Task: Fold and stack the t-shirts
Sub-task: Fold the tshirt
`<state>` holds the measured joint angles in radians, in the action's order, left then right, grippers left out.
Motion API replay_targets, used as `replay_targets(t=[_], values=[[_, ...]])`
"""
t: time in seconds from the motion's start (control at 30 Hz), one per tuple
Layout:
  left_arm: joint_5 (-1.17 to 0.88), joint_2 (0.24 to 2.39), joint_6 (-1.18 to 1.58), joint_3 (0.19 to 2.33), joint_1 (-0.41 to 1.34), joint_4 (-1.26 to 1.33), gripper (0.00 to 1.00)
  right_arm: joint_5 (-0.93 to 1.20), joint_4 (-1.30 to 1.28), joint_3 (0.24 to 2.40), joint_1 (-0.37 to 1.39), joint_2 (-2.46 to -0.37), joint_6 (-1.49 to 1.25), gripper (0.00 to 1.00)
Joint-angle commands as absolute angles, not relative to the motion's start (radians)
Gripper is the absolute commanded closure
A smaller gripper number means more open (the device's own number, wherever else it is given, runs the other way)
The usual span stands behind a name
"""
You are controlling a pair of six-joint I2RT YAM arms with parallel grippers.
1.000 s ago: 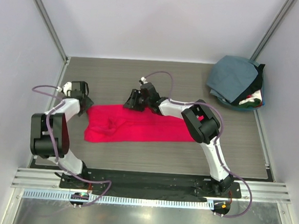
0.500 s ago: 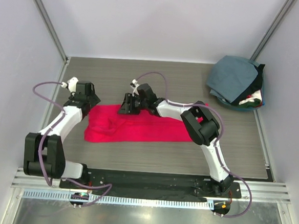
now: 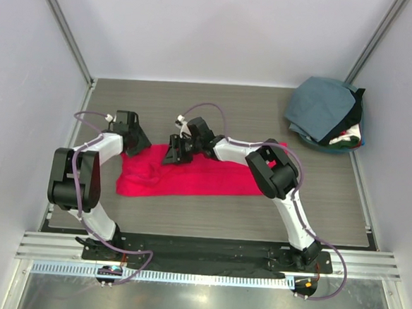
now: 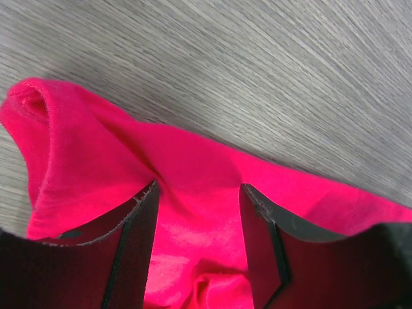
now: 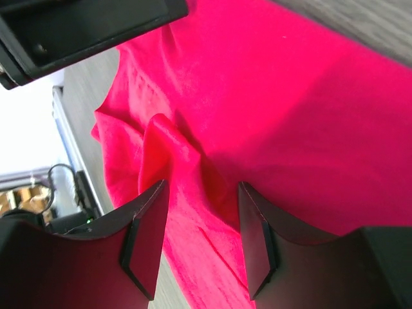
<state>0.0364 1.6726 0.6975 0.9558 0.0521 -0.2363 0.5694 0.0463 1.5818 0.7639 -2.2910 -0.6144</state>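
One red shirt (image 3: 197,176) lies as a long folded strip left of centre on the table (image 3: 244,214). The left gripper (image 3: 134,139) is at the shirt's far left corner, jaws spread with cloth in the gap. The right gripper (image 3: 176,151) is just right of it on the far edge, jaws spread, cloth bunched up between them. The other shirts (image 3: 321,109) are heaped at the far right corner.
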Motion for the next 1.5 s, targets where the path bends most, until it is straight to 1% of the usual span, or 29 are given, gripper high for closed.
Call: replay_targets(t=[0.0,0.13,0.27,0.37,0.57,0.8,1.0,1.13,1.17,1.27,1.37,1.4,1.47], values=[[0.047,1.661,0.675,0.983,0.051,-0.231,0.45,0.655,0.054,1.64,0.775,-2.312,-0.595,0.47],[0.167,1.675,0.672,1.0,0.049,-0.288,0.43,0.747,0.121,1.657,0.776,-2.336,-0.641,0.48],[0.161,1.684,0.672,0.997,0.046,-0.287,0.43,0.807,0.161,1.686,0.782,-2.368,-0.682,0.47],[0.185,1.689,0.672,0.996,0.043,-0.288,0.43,0.821,0.166,1.669,0.793,-2.356,-0.67,0.47],[0.189,1.701,0.663,1.003,0.034,-0.288,0.43,0.833,0.086,1.562,0.801,-2.269,-0.562,0.48],[0.196,1.739,0.653,1.02,0.026,-0.291,0.43,0.851,0.083,1.373,0.804,-2.116,-0.466,0.48],[0.19,1.769,0.65,1.045,0.011,-0.298,0.43,0.891,0.075,1.241,0.81,-2.043,-0.391,0.48],[0.189,1.767,0.649,1.045,0.009,-0.299,0.43,0.879,0.032,1.16,0.818,-1.967,-0.33,0.48],[0.183,1.758,0.647,1.043,0.009,-0.298,0.44,0.849,0.031,1.149,0.818,-1.956,-0.33,0.48],[0.163,1.729,0.646,1.035,0.009,-0.29,0.44,0.815,0.037,1.152,0.818,-1.936,-0.383,0.49],[0.131,1.689,0.643,1.016,0.009,-0.265,0.44,0.796,0.162,1.164,0.818,-1.927,-0.503,0.51],[0.126,1.677,0.646,1.012,0.009,-0.261,0.44,0.782,0.261,1.164,0.818,-1.928,-0.597,0.5],[0.123,1.643,0.65,0.999,0.009,-0.253,0.43,0.709,0.323,1.193,0.827,-1.948,-0.722,0.45]])
